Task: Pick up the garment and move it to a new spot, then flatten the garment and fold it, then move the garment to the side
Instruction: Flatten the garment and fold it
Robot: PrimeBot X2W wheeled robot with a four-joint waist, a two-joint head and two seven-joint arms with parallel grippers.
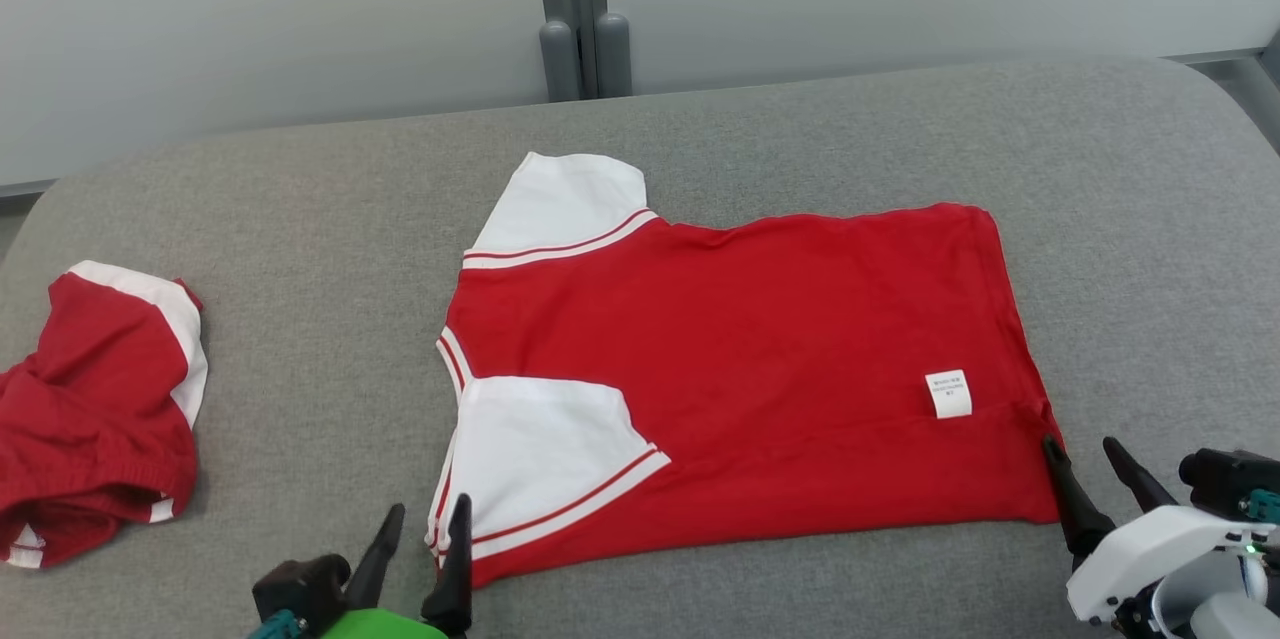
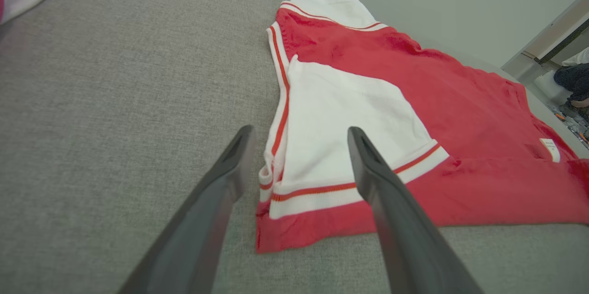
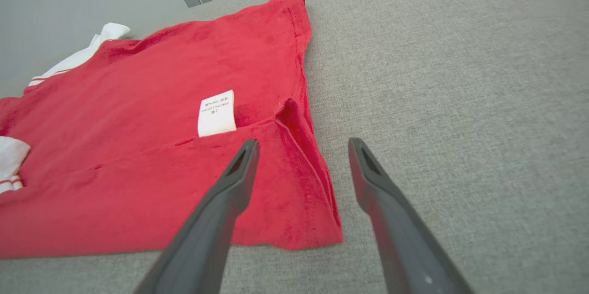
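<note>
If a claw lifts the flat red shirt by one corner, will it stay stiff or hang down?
The red shirt looks thin and lies creased, so it will probably hang limp. The white sleeve folded over it seems loose and may fall open. On the textured grey surface, pushing would likely bunch it.

I am stationed in what reads as a robot test room or lab bay, on this evidence:

1. My desk (image 1: 300,179) is a broad slab with rounded corners, covered edge to edge in plain grey woven fabric.
2. Behind the desk stand pale, frosted partition panels (image 1: 250,9), joined by a grey metal post (image 1: 580,9).
3. My left wrist view shows a grey frame rail (image 2: 552,36) past the desk's far edge, with floor clutter (image 2: 568,119) too blurred to identify.
4. The work items are matched samples. One red-and-white garment (image 1: 750,359) lies flat, and a second garment (image 1: 90,409) in the same colours is bunched at my left.
</note>
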